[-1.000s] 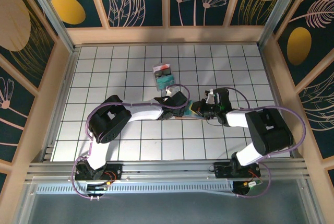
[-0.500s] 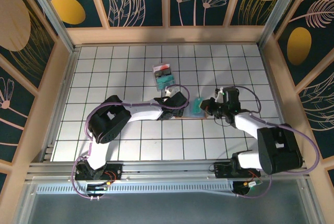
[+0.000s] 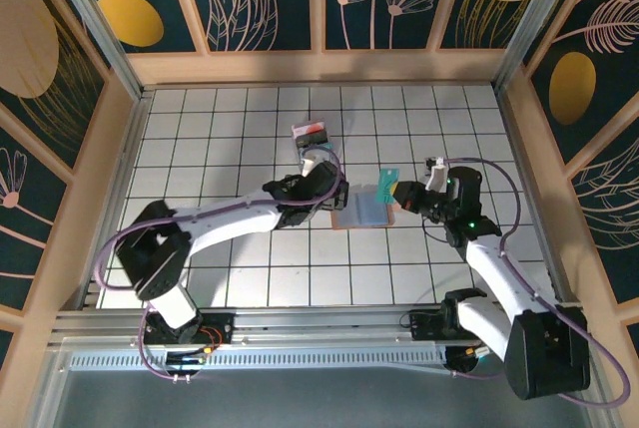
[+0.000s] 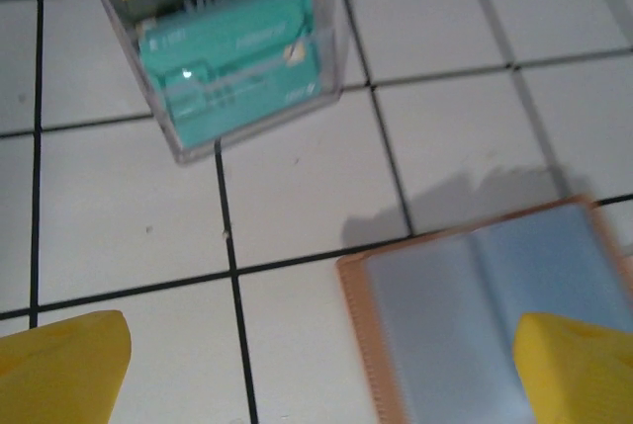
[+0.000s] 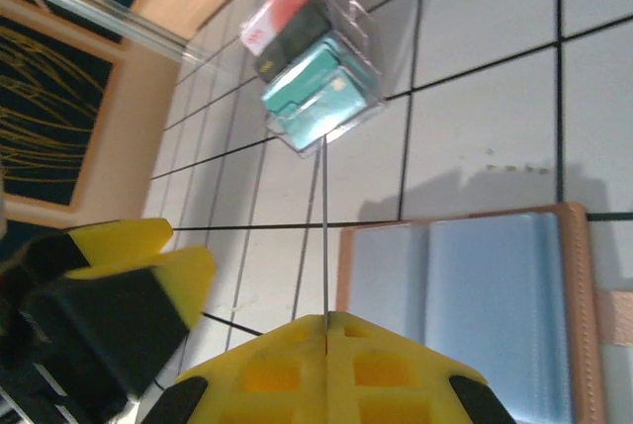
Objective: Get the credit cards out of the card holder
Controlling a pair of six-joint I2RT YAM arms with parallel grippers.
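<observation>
Card holder [image 3: 359, 212]: lies open and flat on the counter [image 3: 200, 149], between the two arms.
Right end effector [image 3: 397, 192]: closed on a teal card [image 3: 386, 186].
Left end effector [image 3: 324, 189]: wide open, holding nothing.

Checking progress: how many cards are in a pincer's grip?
1: a teal card in the right pincer, over the open card holder's edge. The open left pincer holds none.

- The right gripper [image 3: 401, 192] is drawn back to the right, away from the left gripper [image 3: 323, 187], and a teal card [image 3: 385, 187] is now seen pinched in it, held up at the right edge of the card holder [image 3: 359, 211].
- The card holder is uncovered and is seen lying open.
- The left gripper is shifted up-left toward the clear card box [image 3: 314, 144], and the left arm is stretched out from its folded pose.
</observation>
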